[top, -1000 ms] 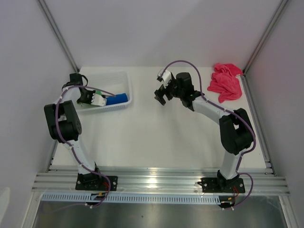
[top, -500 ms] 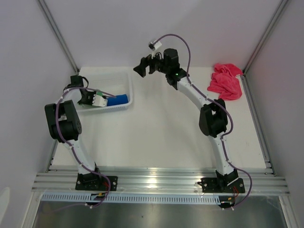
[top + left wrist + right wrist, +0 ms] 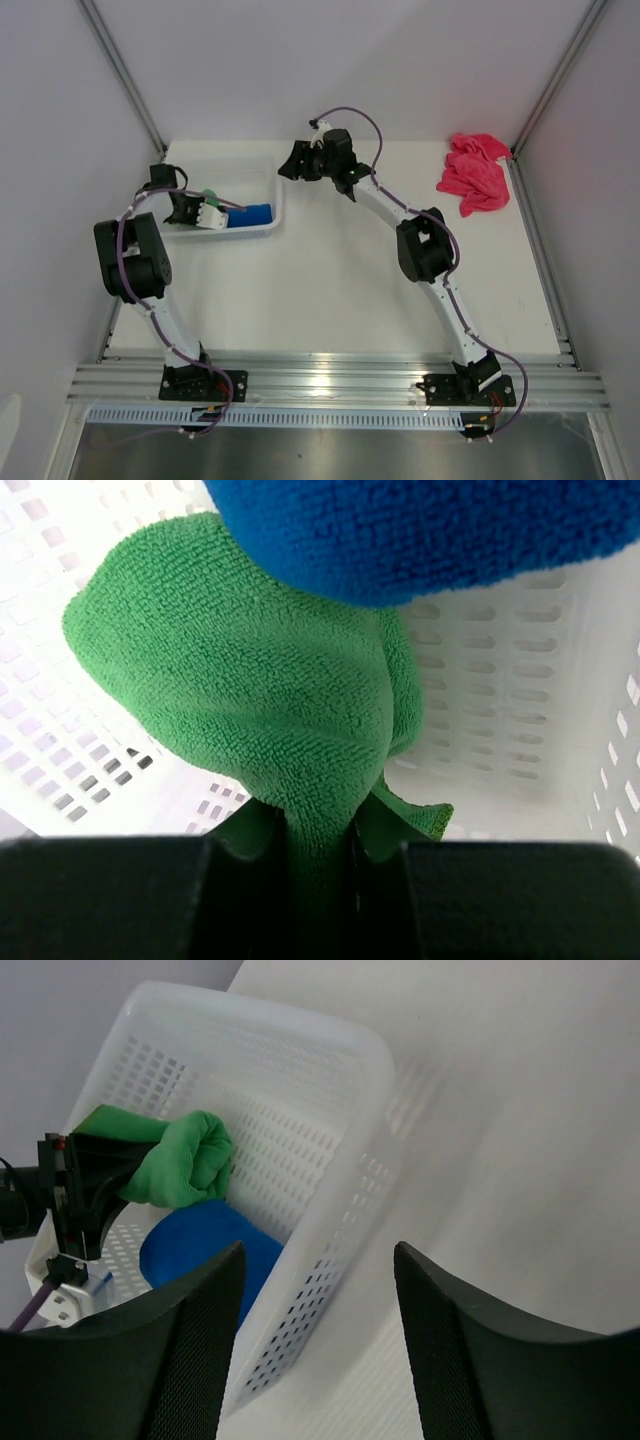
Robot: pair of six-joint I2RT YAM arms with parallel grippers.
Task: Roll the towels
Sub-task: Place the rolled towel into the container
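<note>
Left arm [image 3: 130, 260] is bent sharply at the elbow, left end effector [image 3: 207, 212] is clamped on the green towel [image 3: 250, 680], right arm [image 3: 425, 250] is stretched forward and leftward, right end effector [image 3: 291, 163] is held with fingers parted

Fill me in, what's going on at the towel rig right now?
The left gripper is shut on the green towel inside the white basket, right beside the blue towel, which looks rolled. The right gripper is open and empty, hovering just outside the basket's right wall. The pink towel lies crumpled and unrolled at the far right corner of the table.
</note>
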